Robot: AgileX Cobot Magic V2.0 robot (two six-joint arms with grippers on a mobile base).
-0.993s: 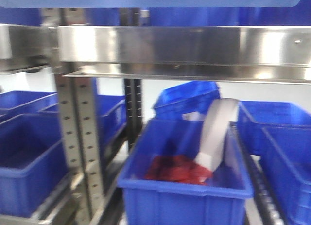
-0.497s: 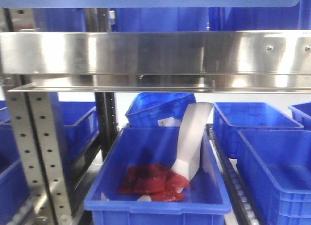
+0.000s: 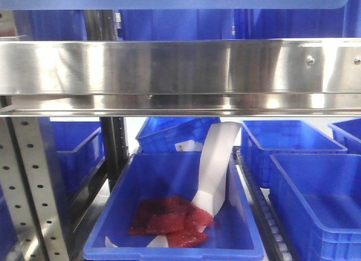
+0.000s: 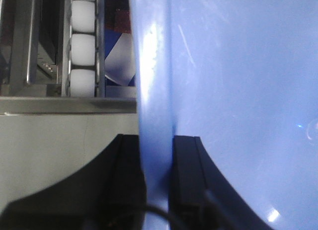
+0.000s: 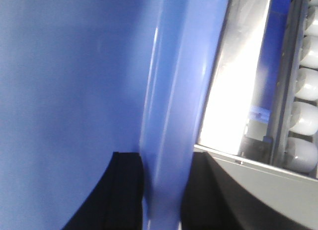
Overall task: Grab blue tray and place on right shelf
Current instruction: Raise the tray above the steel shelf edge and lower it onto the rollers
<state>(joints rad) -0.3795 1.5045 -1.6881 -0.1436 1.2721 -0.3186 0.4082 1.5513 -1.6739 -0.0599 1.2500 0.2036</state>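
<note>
Gripping glossy periwinkle blue tray point(image 4: 238, 91) by its flared lip: left gripper point(image 4: 156, 145) and right gripper point(image 5: 161, 160), matte black jaws pinched either side.

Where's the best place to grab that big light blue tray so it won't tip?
Its flared lip, on two opposite sides at once. The blue tray is wide and shallow, so a one-sided hold would probably tilt it. The left gripper and right gripper each pinch the thin lip from their own side.
</note>
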